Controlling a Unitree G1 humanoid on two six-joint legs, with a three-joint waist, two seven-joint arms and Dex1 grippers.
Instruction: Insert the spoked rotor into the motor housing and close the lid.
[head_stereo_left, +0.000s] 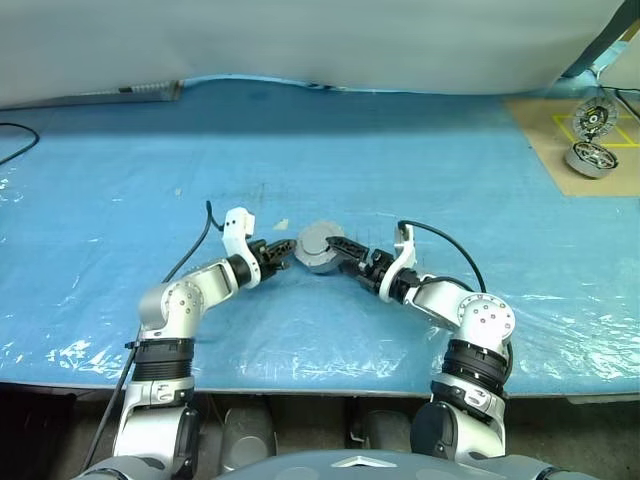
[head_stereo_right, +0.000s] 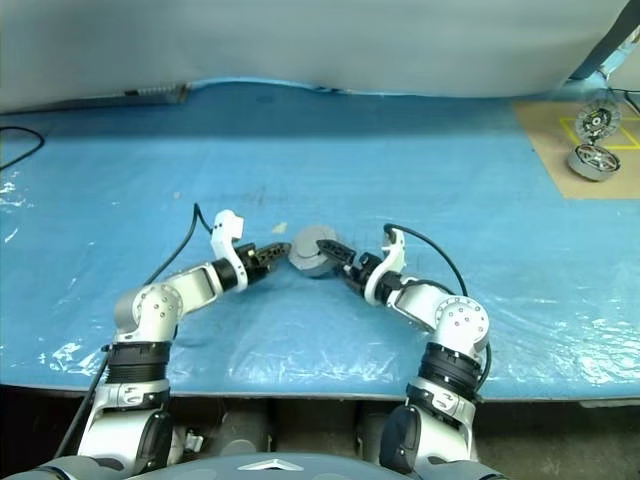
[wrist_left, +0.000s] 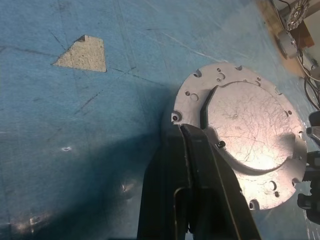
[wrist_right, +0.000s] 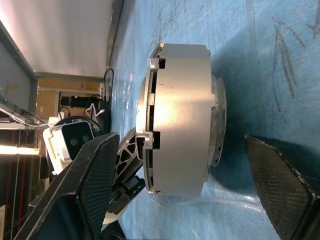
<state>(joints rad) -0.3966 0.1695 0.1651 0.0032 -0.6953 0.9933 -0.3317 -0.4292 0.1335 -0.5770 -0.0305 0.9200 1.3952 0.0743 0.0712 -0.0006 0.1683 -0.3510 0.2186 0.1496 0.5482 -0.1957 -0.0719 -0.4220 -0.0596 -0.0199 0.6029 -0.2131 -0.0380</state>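
Currently the motor housing (head_stereo_left: 320, 250) rests on the blue-covered table (head_stereo_left: 420, 180), directly between the two grippers, with the lid (wrist_left: 245, 132) lying flat across its top, so the windings and any rotor inside are hidden; whether the spoked rotor sits within cannot be told from these views. The left gripper (head_stereo_left: 283, 254) has its fingers pressed together and rests its tip against the lid's rim on the housing's left side, a position that appears to steady or press the lid down. The right gripper (wrist_right: 192, 192) stands spread wide on the housing's right side, one finger (wrist_right: 90, 185) to each side of the housing wall and neither visibly touching it, which suggests a release or a re-grip. In the right wrist view a narrow slot shows between lid and housing body, so full seating of the lid should be checked. Far right of the housing, on a brown board (head_stereo_left: 560, 130), lie a chrome spoked drum (head_stereo_left: 590, 158) and a second spoked wheel (head_stereo_left: 594, 120).
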